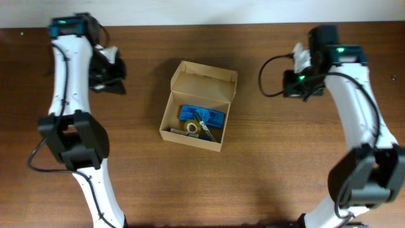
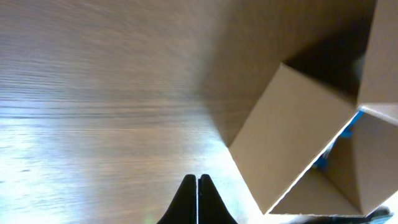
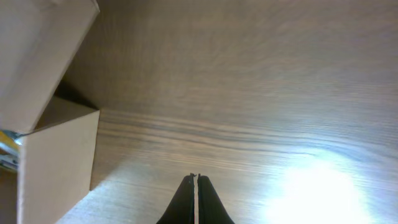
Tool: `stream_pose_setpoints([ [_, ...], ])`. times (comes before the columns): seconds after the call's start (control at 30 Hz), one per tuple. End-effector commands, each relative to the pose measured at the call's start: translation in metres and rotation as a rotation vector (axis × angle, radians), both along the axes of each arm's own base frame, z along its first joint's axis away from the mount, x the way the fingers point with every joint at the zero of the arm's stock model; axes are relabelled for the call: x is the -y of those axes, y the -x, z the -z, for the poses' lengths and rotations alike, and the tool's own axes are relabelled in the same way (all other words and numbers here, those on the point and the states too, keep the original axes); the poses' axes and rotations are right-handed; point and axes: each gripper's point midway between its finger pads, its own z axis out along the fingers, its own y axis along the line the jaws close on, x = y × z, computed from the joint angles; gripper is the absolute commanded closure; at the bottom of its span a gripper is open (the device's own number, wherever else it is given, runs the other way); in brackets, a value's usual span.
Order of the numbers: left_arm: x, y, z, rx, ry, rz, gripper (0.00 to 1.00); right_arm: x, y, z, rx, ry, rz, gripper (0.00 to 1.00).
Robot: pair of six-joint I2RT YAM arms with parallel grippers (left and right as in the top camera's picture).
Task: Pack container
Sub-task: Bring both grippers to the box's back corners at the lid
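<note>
Dark brown table (image 1: 202, 190) with fine straight wood grain, washed pale where light glares in the wrist views. At its centre sits a plain, unprinted tan-brown cardboard container (image 1: 205, 88). Inside is a bright blue object (image 1: 215, 116), with a yellowish-tan tape roll (image 1: 192, 126) at its seven o'clock. At nine and three o'clock stand the white left arm (image 1: 66, 69) and right arm (image 1: 354, 95), both with black joints. Each carries a small light, the left green light (image 1: 62, 23) and the right green light (image 1: 342, 49). The left gripper (image 2: 197, 199) and right gripper (image 3: 195, 199) are black.

Brown wooden table (image 1: 253, 183), bright glare
</note>
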Motion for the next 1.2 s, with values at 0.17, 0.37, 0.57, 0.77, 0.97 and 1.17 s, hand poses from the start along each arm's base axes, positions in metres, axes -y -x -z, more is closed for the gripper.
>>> stream_pose_setpoints([
  [0.17,0.032,0.015,0.032,-0.048,0.026,0.103,0.98,-0.064,-0.021,0.047,-0.022,-0.148,-0.067,0.96],
  [0.37,0.033,0.017,0.037,-0.056,0.026,0.105,0.98,-0.101,-0.05,0.082,0.021,-0.26,-0.103,0.96],
  [0.57,0.033,0.014,0.038,-0.048,0.025,0.104,0.96,-0.12,-0.068,0.099,0.052,-0.359,-0.109,0.96],
  [0.77,0.033,0.005,0.039,-0.018,0.018,0.064,0.92,-0.14,-0.095,0.074,0.204,-0.482,-0.177,0.96],
  [0.97,0.033,-0.002,0.04,0.008,0.016,0.051,0.88,-0.153,-0.109,0.055,0.281,-0.573,-0.202,0.96],
  [1.17,0.033,-0.02,0.042,0.069,0.01,0.008,0.88,-0.139,-0.111,0.06,0.269,-0.549,-0.164,0.96],
])
